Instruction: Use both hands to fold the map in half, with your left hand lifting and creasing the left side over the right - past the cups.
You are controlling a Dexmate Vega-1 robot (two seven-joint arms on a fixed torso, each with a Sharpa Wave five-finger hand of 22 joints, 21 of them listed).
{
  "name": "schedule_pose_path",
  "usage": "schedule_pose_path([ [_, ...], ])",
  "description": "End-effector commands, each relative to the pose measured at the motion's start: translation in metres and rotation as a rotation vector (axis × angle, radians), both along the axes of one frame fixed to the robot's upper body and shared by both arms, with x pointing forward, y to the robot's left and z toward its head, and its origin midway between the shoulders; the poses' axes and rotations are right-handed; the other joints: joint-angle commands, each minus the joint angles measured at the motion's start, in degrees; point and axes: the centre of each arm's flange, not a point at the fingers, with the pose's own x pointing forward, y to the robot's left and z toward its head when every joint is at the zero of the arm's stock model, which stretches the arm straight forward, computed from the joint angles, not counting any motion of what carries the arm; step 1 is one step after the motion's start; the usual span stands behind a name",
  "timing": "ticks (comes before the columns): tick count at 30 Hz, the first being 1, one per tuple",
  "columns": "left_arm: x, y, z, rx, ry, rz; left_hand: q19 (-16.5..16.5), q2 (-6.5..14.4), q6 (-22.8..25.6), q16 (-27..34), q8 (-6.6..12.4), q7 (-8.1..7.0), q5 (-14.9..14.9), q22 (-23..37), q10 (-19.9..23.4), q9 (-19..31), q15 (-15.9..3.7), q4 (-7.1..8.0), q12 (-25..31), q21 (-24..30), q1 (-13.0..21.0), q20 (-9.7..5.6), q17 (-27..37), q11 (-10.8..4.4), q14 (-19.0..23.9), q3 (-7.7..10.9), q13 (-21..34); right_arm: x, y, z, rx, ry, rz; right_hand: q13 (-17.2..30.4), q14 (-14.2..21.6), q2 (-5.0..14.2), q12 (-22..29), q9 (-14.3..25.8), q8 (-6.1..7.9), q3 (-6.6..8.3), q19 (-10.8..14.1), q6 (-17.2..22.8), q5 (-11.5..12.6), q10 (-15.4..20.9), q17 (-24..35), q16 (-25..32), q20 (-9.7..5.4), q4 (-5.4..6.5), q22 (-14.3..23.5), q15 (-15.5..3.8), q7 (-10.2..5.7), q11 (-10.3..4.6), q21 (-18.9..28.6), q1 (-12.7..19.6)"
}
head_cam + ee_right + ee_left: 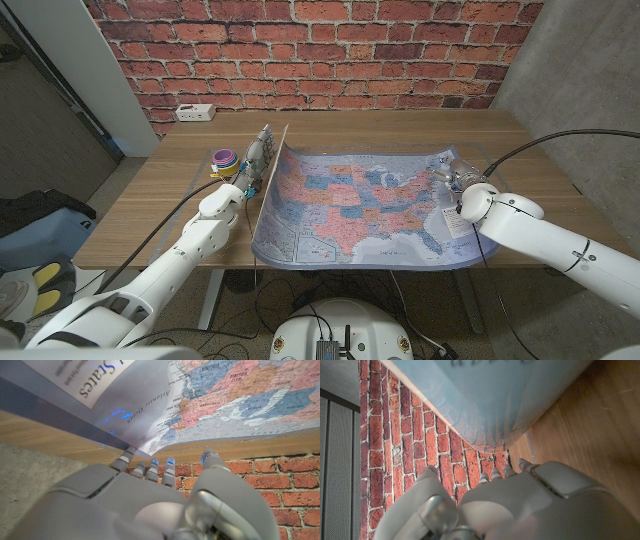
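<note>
A colourful map of the United States (360,205) lies spread on the wooden table (160,215). Its left edge stands lifted, beside my left hand (248,172). The left wrist view shows the map's pale back (490,400) rising just beyond my left hand's fingers (492,476). A stack of coloured cups (225,160) stands on the table just left of that raised edge, beside my left hand. My right hand (455,185) is at the map's right edge, which curls slightly off the table. In the right wrist view my fingertips (150,466) meet that printed edge (165,425).
A white power strip (195,112) lies at the table's back left. The brick wall (320,50) stands behind the table. Bare wood shows left of the cups and behind the map. Dark bags (40,215) sit on the floor to the left.
</note>
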Motion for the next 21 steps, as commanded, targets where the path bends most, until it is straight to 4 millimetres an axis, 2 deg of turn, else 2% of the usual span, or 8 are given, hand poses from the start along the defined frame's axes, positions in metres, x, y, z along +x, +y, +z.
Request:
schedule_pose_path([
  [1, 0.003, -0.001, 0.002, -0.003, -0.001, -0.006, -3.7, 0.8, -13.8, 0.2, -0.02, 0.23, -0.1, 0.1, -16.6, 0.2, -0.65, -0.08, 0.3, 0.1, 0.2, -1.90, 0.3, 0.05, -14.7, -0.33, 0.2, 0.000, 0.003, -0.015, -0.044, 0.096, -0.049, 0.1, -1.5, -0.07, -0.4, 0.2, -0.53, -0.13, -2.3, -0.2, -0.6, -1.0, 0.3, -0.1, 0.71, -0.13, 0.2, -0.02, -0.74, -0.77, -0.5, 0.4],
  [7, 0.005, -0.003, 0.000, -0.001, 0.002, -0.009, -3.7, 1.0, -13.9, 0.2, -0.03, 0.24, -0.1, 0.1, -16.6, 0.2, -0.64, -0.09, 0.3, 0.1, 0.2, -1.91, 0.3, 0.26, -14.7, -0.50, 0.2, 0.002, 0.006, -0.021, -0.056, 0.146, -0.061, 0.1, -3.7, -0.68, -0.8, 0.3, -0.99, -0.90, -6.1, -1.2, -1.0, -2.6, 0.5, -0.2, 1.02, 0.25, 0.3, 0.02, -2.01, -1.63, -0.8, -0.9],
  [9, 0.005, -0.003, 0.000, 0.000, 0.003, -0.013, -3.8, 1.0, -13.9, 0.1, -0.06, 0.22, -0.1, 0.1, -16.6, 0.2, -0.66, -0.09, 0.3, 0.0, 0.2, -1.89, 0.3, -0.13, -14.8, -0.54, 0.2, 0.003, 0.007, -0.024, -0.062, 0.156, -0.063, 0.1, -4.4, -0.80, -0.8, 0.3, -1.10, -1.06, -6.9, -1.6, -1.1, -3.0, 0.6, -0.2, 0.99, 0.29, 0.3, 0.12, -2.25, -1.79, -0.8, -1.2],
  [10, 0.005, -0.004, -0.001, 0.000, 0.002, -0.013, -3.8, 1.0, -14.0, 0.1, -0.08, 0.26, -0.1, 0.1, -16.8, 0.2, -0.66, -0.10, 0.2, 0.0, 0.2, -1.88, 0.3, -0.22, -14.9, -0.56, 0.2, 0.003, 0.007, -0.025, -0.059, 0.164, -0.066, 0.1, -4.6, -0.88, -0.9, 0.3, -1.15, -1.11, -7.2, -1.8, -1.1, -3.3, 0.5, -0.2, 1.02, 0.26, 0.3, 0.13, -2.35, -1.78, -0.8, -1.2],
  [11, 0.004, -0.005, -0.001, 0.000, 0.001, -0.016, -3.9, 1.0, -14.0, 0.1, -0.08, 0.28, -0.1, 0.1, -16.8, 0.3, -0.66, -0.12, 0.2, 0.0, 0.2, -1.89, 0.3, 0.66, -14.8, -0.63, 0.2, 0.003, 0.007, -0.026, -0.060, 0.169, -0.071, 0.2, -4.9, -0.96, -0.9, 0.3, -1.17, -1.15, -7.3, -1.9, -1.1, -3.5, 0.5, -0.3, 0.98, 0.22, 0.3, 0.17, -2.37, -1.84, -0.7, -1.2],
  [13, 0.002, -0.007, -0.001, 0.000, -0.006, -0.020, -4.0, 1.1, -14.0, 0.1, -0.08, 0.22, -0.1, 0.1, -16.8, 0.3, -0.66, -0.14, 0.2, 0.0, 0.3, -1.84, 0.3, -0.36, -14.9, -0.74, 0.2, 0.004, 0.008, -0.028, -0.061, 0.182, -0.075, 0.1, -5.5, -1.16, -1.2, 0.3, -1.30, -1.23, -7.9, -2.4, -1.2, -4.7, 0.5, -0.3, 0.99, 0.05, 0.3, 0.22, -2.50, -2.08, -0.6, -1.2],
  [18, -0.007, -0.012, 0.003, 0.016, -0.035, -0.007, -5.5, 1.1, -14.3, 0.1, -0.13, 0.33, -0.1, 0.1, -17.2, 0.3, -0.26, -0.22, 0.1, -0.6, 0.3, -1.26, 0.3, 0.29, -15.2, -0.94, 0.2, 0.007, 0.012, -0.033, -0.065, 0.216, -0.073, 0.1, -6.9, -1.71, -1.4, 0.3, -1.73, -1.37, -8.6, -4.5, -1.2, -6.7, 0.4, -0.4, 1.04, -0.53, 0.3, 0.41, -2.82, -2.53, -0.3, -1.0],
  [21, -0.015, -0.014, 0.007, 0.027, -0.056, 0.011, -6.2, 1.1, -14.6, 0.0, -0.21, 0.57, -0.2, 0.1, -17.3, 0.3, 0.13, -0.31, 0.1, -0.8, 0.4, -1.00, 0.3, 0.46, -15.3, -1.06, 0.2, 0.008, 0.014, -0.034, -0.071, 0.219, -0.070, 0.1, -7.4, -1.95, -1.5, 0.3, -1.73, -1.42, -8.8, -5.1, -1.2, -7.4, 0.4, -0.4, 1.02, -0.80, 0.3, 0.56, -2.82, -2.31, -0.2, -0.8],
])
